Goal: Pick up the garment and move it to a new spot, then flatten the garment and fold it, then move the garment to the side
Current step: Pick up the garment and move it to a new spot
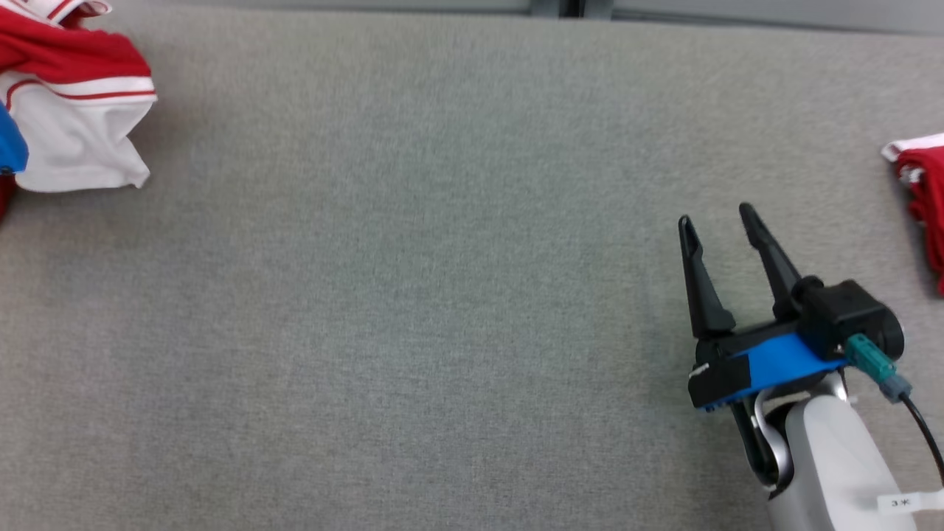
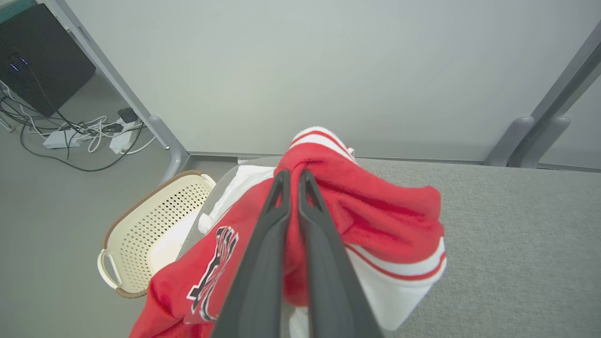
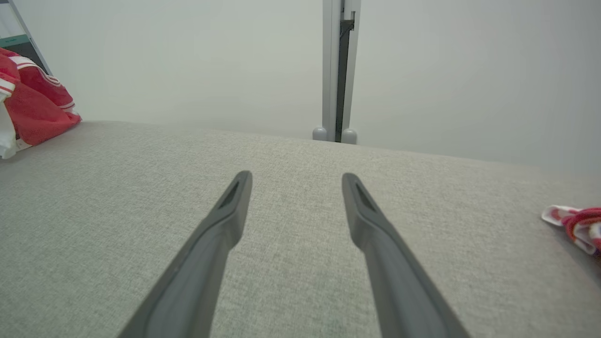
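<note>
Garment: the garment (image 1: 81, 96), red with white panels and stripes, is sitting bunched at the far left corner of the table (image 1: 442, 295), with part of it hanging over the edge.
Left gripper: in the left wrist view the left gripper (image 2: 293, 180) is clenching, its two fingers pressed together on a raised fold of red fabric near the top of the heap.
Right gripper: the right gripper (image 1: 716, 216) is hovering low over bare tabletop at the near right, its fingers spread wide and carrying nothing.
Surroundings: a perforated basket (image 2: 155, 230) is standing on the floor just beside the table corner; a second red cloth (image 1: 922, 192) is lying at the right edge, well apart from the work.
Step in hand: judging by the pinch on the heap, the pick-up is beginning; the move to a new spot, the flattening and the folding are not yet done.
Next move: the lift is calling for a firm hold while the cloth is being carried toward the open middle of the table, clear of the edge; the free arm is looking well placed to help spread it there.
</note>
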You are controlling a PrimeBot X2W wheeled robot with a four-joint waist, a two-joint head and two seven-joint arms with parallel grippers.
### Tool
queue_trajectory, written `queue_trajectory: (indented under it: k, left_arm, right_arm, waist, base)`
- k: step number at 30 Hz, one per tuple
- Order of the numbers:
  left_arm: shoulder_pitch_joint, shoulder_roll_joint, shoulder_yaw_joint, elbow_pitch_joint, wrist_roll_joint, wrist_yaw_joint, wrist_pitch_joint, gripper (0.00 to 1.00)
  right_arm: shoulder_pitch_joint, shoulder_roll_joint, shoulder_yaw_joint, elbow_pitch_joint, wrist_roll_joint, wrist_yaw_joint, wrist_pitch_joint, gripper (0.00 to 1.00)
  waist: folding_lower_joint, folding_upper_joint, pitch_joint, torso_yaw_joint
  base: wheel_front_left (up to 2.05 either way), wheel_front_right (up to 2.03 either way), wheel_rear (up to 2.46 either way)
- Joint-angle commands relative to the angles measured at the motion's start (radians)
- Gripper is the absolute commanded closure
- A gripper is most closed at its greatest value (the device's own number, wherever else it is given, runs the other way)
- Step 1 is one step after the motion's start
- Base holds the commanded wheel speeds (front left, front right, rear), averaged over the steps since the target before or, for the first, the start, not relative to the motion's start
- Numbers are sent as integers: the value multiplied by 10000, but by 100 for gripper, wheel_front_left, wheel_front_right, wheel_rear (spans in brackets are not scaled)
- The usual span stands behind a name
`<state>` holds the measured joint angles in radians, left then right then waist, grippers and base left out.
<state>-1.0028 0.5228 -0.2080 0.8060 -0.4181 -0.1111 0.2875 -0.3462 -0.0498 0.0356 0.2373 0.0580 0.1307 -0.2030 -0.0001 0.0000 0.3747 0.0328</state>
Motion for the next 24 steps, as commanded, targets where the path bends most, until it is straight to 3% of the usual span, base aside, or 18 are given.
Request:
queue_trajectory:
  k: [1,9,13,19,24]
  left_arm:
    - [-12,-45,-176,-266,60,-75,-38,100]
    - [182,-600,-1533,-2199,-239,-215,16,100]
    - [98,-1059,-2283,-3693,-1020,-189,40,100]
    - [64,-1988,-2439,-5254,-2101,-97,38,100]
    - [1397,-2644,-2548,-5456,-2613,258,-267,100]
  right_arm:
    - [231,-13,-10,158,141,1,-105,0]
    - [1013,-15,-228,1008,543,1,-397,0]
    - [1395,-13,-416,1278,681,1,-482,0]
    - [1779,-13,-830,1403,680,1,-565,0]
    - [1870,-10,-1128,1350,717,1,-593,0]
  waist:
    - [1,0,-697,-461]
    - [1,0,-2528,-1078]
    - [1,0,-3086,-1385]
    - [1,0,-3371,-1702]
    - [1,0,-3249,-1873]
  base:
    - [0,0,0]
    - [0,0,0]
    - [0,0,0]
    - [0,0,0]
    - [0,0,0]
